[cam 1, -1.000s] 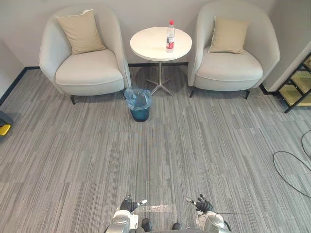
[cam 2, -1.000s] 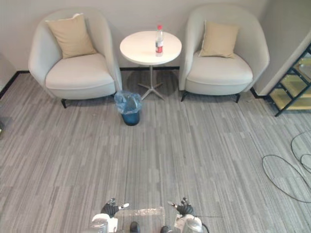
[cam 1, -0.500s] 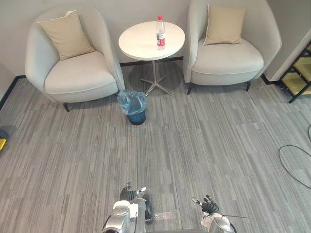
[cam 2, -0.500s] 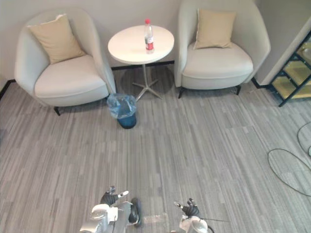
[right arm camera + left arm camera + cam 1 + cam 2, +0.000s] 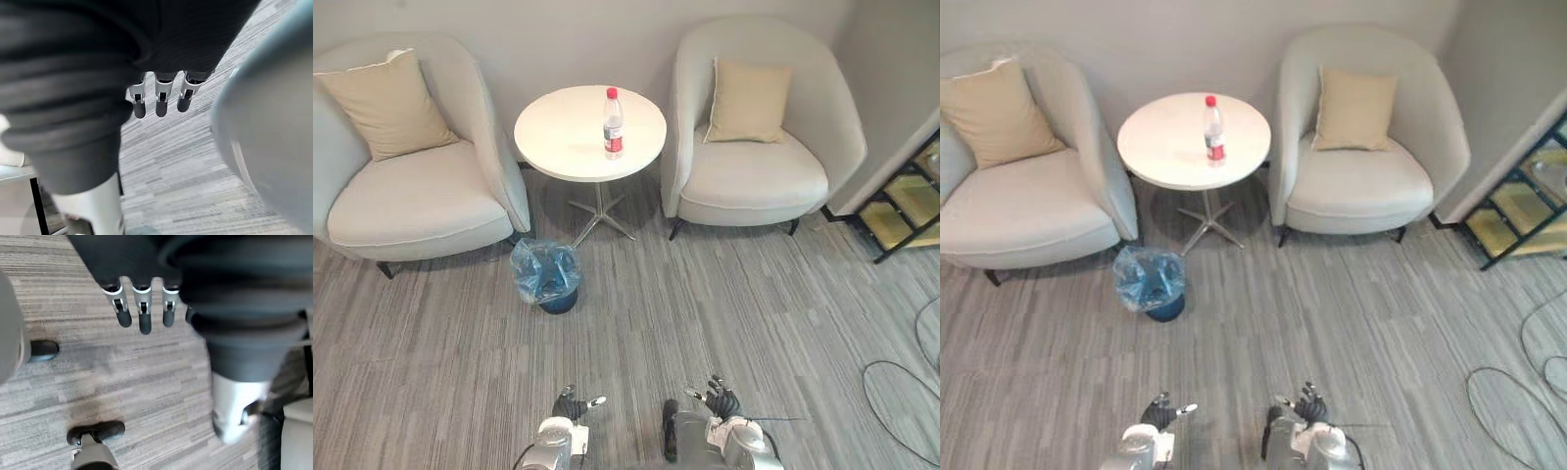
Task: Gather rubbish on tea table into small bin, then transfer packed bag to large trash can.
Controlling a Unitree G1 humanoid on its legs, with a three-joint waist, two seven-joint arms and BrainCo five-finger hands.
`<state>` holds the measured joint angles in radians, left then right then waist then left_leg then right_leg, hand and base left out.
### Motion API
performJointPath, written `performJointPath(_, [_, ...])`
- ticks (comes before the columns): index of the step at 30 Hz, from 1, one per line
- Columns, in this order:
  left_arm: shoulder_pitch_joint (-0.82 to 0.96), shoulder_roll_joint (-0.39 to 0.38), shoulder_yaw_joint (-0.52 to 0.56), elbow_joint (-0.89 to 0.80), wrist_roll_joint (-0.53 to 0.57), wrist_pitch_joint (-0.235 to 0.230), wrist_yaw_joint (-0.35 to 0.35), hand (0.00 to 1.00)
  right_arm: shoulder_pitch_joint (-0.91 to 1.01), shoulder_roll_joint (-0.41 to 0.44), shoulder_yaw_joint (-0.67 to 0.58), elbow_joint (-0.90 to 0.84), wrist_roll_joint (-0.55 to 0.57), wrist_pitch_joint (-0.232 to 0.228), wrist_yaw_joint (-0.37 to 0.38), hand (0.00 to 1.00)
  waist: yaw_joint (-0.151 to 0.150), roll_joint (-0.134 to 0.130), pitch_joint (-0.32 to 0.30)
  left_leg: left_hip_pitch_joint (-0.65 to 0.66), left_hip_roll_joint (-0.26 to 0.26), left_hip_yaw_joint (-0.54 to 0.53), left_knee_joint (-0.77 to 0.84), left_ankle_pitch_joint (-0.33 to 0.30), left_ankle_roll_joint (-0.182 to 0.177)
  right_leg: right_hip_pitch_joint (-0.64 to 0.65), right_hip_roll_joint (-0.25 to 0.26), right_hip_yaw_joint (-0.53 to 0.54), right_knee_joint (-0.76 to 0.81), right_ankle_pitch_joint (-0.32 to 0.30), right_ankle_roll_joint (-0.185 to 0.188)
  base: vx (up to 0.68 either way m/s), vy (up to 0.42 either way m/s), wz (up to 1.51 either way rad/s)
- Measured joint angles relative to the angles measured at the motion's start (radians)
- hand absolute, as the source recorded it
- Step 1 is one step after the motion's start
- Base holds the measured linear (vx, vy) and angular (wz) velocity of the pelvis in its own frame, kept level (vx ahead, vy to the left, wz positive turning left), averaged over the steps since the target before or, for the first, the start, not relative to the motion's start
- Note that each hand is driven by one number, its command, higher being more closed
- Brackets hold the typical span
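Bottle [image 5: 613,122]: clear plastic, red cap and label, upright on round white surface [image 5: 558,137], well apart from my fingers [image 5: 143,319]. Small bin [image 5: 558,301]: dark, round, lined with crumpled blue bag [image 5: 540,266], contents not discernible, on striped grey carpet [image 5: 705,284] by the surface's foot. My left hand [image 5: 573,404] and right hand [image 5: 717,399]: fingers straight, holding nothing.

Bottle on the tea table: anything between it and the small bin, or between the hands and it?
Nothing visible. The bottle stands alone on the tea table; the small bin sits on the carpet by its near edge. Left hand and right hand hang open over carpet short of it.
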<state>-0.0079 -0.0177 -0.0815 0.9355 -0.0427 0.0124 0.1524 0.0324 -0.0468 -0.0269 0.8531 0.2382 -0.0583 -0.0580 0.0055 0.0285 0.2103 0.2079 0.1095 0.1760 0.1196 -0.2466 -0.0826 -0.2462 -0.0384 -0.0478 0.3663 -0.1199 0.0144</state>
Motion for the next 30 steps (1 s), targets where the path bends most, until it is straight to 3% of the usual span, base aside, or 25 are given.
performJointPath(2, [0.010,-0.007,0.035,0.006,0.001,0.002,-0.001,0.00,0.005,0.006,-0.008,0.000,0.002,0.000,-0.001,0.00,-0.001,-0.007,0.002,-0.062,0.030,-0.042,0.180,-0.015,0.003,0.040,0.001,-0.023,-0.001,-0.045,-0.015,0.22,-0.173,0.33])
performJointPath(3, [0.018,-0.020,0.061,-0.018,0.000,0.002,0.000,0.00,0.023,0.002,-0.009,-0.013,0.006,0.000,-0.001,0.00,-0.002,-0.009,0.002,-0.139,0.055,-0.072,0.370,-0.006,0.004,0.084,-0.004,-0.061,-0.013,-0.060,-0.020,0.22,-0.187,0.69])
performJointPath(5, [0.029,-0.034,0.080,-0.072,-0.001,0.001,-0.001,0.00,0.045,-0.007,-0.007,-0.029,0.010,0.000,-0.003,0.00,0.010,0.003,0.010,-0.268,0.127,-0.070,0.682,0.098,0.014,0.176,0.017,-0.101,-0.027,-0.096,-0.050,0.26,-0.199,0.63])
performJointPath(6, [0.040,-0.029,0.084,-0.084,-0.001,-0.001,0.000,0.00,0.051,-0.007,-0.004,-0.030,0.017,0.000,-0.003,0.00,0.023,-0.001,0.011,-0.295,0.144,-0.064,0.749,0.125,0.026,0.201,0.024,-0.104,-0.036,-0.110,-0.062,0.25,-0.130,0.31])
performJointPath(7, [0.039,-0.029,0.084,-0.090,-0.002,-0.003,0.000,0.00,0.049,-0.005,-0.005,-0.014,0.028,0.000,-0.003,0.00,0.028,-0.002,0.009,-0.316,0.146,-0.041,0.787,0.083,0.031,0.238,0.021,-0.106,-0.056,-0.118,-0.069,0.26,-0.099,0.15])
performJointPath(9, [0.039,-0.030,0.084,-0.102,-0.002,-0.003,-0.001,0.00,0.027,-0.003,-0.005,0.007,0.039,0.002,-0.004,0.00,0.034,0.002,0.009,-0.383,0.106,0.010,0.742,-0.004,0.050,0.288,0.011,-0.092,-0.118,-0.117,-0.074,0.29,-0.053,-0.04])
performJointPath(11, [0.038,-0.030,0.082,-0.112,-0.003,-0.006,-0.003,0.00,0.016,-0.004,-0.003,0.037,0.039,0.005,-0.004,0.00,0.051,0.001,0.009,-0.418,0.024,0.035,0.568,-0.022,0.051,0.321,-0.015,-0.081,-0.159,-0.113,-0.072,0.28,0.026,-0.32])
performJointPath(12, [0.039,-0.030,0.081,-0.120,-0.002,-0.006,-0.002,0.00,0.015,-0.003,-0.002,0.042,0.038,0.011,-0.004,0.00,0.059,0.005,0.010,-0.420,-0.034,0.033,0.390,0.005,0.045,0.357,-0.020,-0.069,-0.197,-0.111,-0.068,0.25,0.051,-0.41])
performJointPath(13, [0.042,-0.030,0.080,-0.121,-0.001,-0.006,-0.002,0.00,0.016,-0.002,0.000,0.044,0.038,0.011,-0.004,0.00,0.062,0.011,0.007,-0.416,-0.061,0.025,0.272,0.049,0.033,0.380,-0.018,-0.063,-0.221,-0.112,-0.063,0.40,0.135,-0.45])
performJointPath(14, [0.044,-0.029,0.070,-0.121,-0.001,-0.006,-0.002,0.00,0.017,0.000,0.005,0.045,0.037,0.011,-0.004,0.00,0.072,0.019,0.002,-0.409,-0.083,0.001,0.154,0.166,0.046,0.401,-0.008,-0.044,-0.252,-0.111,-0.042,0.84,0.229,-0.73])
performJointPath(15, [0.014,-0.015,0.059,-0.084,0.000,-0.003,-0.002,0.00,0.012,0.020,0.041,0.076,0.034,0.017,-0.002,0.00,0.084,-0.033,-0.019,-0.382,-0.119,0.044,0.173,0.134,0.123,0.405,-0.049,0.048,-0.219,-0.108,-0.007,0.92,0.275,-0.77])
performJointPath(16, [0.014,-0.016,0.052,-0.077,0.001,-0.001,-0.002,0.00,0.012,0.027,0.041,0.076,0.032,0.019,-0.002,0.00,0.090,-0.033,-0.020,-0.343,-0.118,0.065,0.156,0.125,0.127,0.376,-0.047,0.076,-0.115,-0.112,0.010,0.91,0.256,-0.79])
performJointPath(18, [0.027,-0.014,0.042,-0.077,0.001,0.001,-0.002,0.00,0.013,0.036,0.041,0.076,-0.005,0.019,-0.001,0.00,0.092,-0.032,-0.020,-0.243,-0.120,0.091,0.103,0.121,0.134,0.320,-0.047,0.113,0.109,-0.103,0.089,0.40,0.132,-0.43])
performJointPath(19, [0.026,-0.005,0.022,-0.071,0.001,0.001,0.000,0.00,0.014,0.040,0.042,0.078,-0.005,0.018,0.002,0.00,0.088,-0.033,-0.021,-0.198,-0.121,0.085,0.091,0.105,0.154,0.279,-0.040,0.111,0.230,-0.090,0.120,0.25,0.055,-0.26])
performJointPath(20, [0.025,0.005,0.013,-0.064,0.001,0.001,-0.001,0.00,0.017,0.040,0.042,0.076,-0.005,0.018,0.003,0.00,0.084,-0.035,-0.024,-0.173,-0.128,0.069,0.083,0.074,0.169,0.258,-0.041,0.090,0.290,-0.047,0.126,0.33,0.053,-0.16])
performJointPath(21, [0.013,0.013,0.014,-0.038,0.001,0.002,-0.002,0.00,0.012,0.036,0.036,0.064,-0.006,0.011,0.006,0.00,0.072,-0.043,-0.008,-0.108,-0.149,0.027,0.059,0.014,0.135,0.201,-0.092,0.012,0.489,0.034,0.116,0.36,-0.008,0.14])
performJointPath(22, [0.003,0.028,-0.005,-0.011,0.001,0.004,0.000,0.00,0.007,0.030,0.029,0.044,-0.010,0.011,0.011,0.00,0.044,-0.042,0.002,-0.056,-0.158,0.009,0.056,-0.011,0.143,0.134,-0.150,-0.071,0.628,-0.062,0.044,0.37,-0.037,0.31])
performJointPath(23, [0.003,0.032,-0.019,-0.001,0.001,0.006,0.000,0.00,0.013,0.020,0.032,0.027,-0.014,0.009,0.012,0.00,0.032,-0.037,0.001,-0.023,-0.148,0.003,0.047,-0.019,0.144,0.099,-0.156,-0.118,0.628,-0.128,0.023,0.29,-0.064,0.34])
performJointPath(24, [0.004,0.032,-0.018,0.003,0.001,0.006,0.000,0.00,0.014,0.015,0.034,0.020,-0.017,0.008,0.013,0.00,0.030,-0.031,0.002,-0.017,-0.141,0.003,0.040,-0.018,0.140,0.084,-0.150,-0.132,0.603,-0.150,0.015,0.24,-0.047,0.34])
performJointPath(26, [0.001,0.029,-0.017,0.007,0.001,0.003,-0.001,0.00,0.012,0.003,0.032,0.012,-0.035,0.006,0.018,0.00,0.026,-0.021,-0.004,0.012,-0.110,-0.028,0.022,-0.026,0.132,0.010,-0.099,-0.124,0.382,-0.179,0.007,0.42,-0.106,0.50])
performJointPath(28, [0.008,0.026,-0.015,0.007,0.001,0.003,-0.001,0.00,0.006,0.000,0.031,0.004,-0.037,0.007,0.018,0.00,0.016,-0.018,-0.004,0.030,-0.079,-0.067,0.021,-0.033,0.117,-0.033,-0.018,0.006,0.127,-0.106,0.026,0.43,-0.178,0.83])
performJointPath(29, [0.016,0.026,-0.013,0.001,0.001,0.003,-0.001,0.00,0.011,-0.001,0.032,0.001,-0.040,0.007,0.019,0.00,0.006,-0.023,-0.006,0.042,-0.067,-0.099,0.025,-0.055,0.077,-0.010,0.012,0.093,-0.053,0.029,0.027,0.58,-0.276,0.93])
performJointPath(30, [0.017,0.011,0.000,0.009,0.000,0.003,-0.001,0.00,0.001,-0.013,0.031,0.007,-0.040,0.007,0.018,0.00,0.010,0.013,-0.004,0.060,-0.026,-0.134,0.035,-0.088,0.032,0.018,0.046,0.098,-0.069,0.144,0.014,0.39,-0.185,0.64])
